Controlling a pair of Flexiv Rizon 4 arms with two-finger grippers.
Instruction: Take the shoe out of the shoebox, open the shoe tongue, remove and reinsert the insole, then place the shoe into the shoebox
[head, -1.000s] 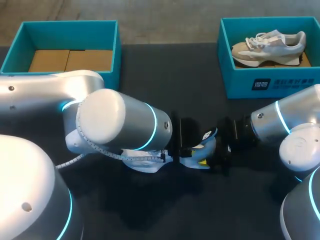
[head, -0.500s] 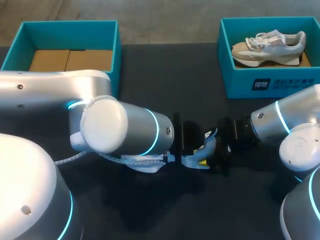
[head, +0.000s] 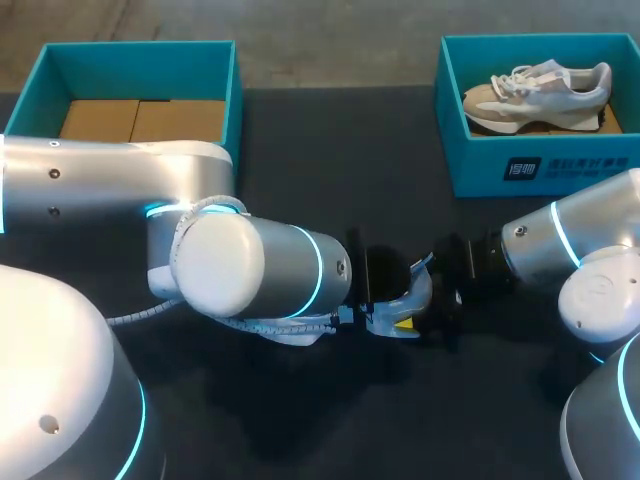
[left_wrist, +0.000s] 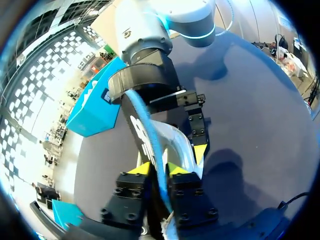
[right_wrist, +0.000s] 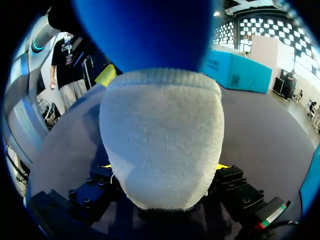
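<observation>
left arm (head: 240, 265) is shifting in closer over the bench (head: 330, 150), other shoe (head: 535, 95) is sitting in the far right shoebox (head: 540, 165), insole (head: 405, 300) is still partly in the white shoe on the table, left tool (left_wrist: 160, 170) pinching its edge, right tool (right_wrist: 162, 166) clamping the shoe's heel, so pulling the insole out is looking like it's next

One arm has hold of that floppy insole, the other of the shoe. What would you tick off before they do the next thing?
1. Left gripper pinching the insole: ok.
2. Right gripper holding the shoe's heel: ok, a yellow tip shows on each side.
3. Insole out of the shoe: not yet, its end is still inside.
4. Shoe at hand for reinserting: ok, it lies on the table, between both grippers.
5. Shoe tongue open: cannot tell.
</observation>
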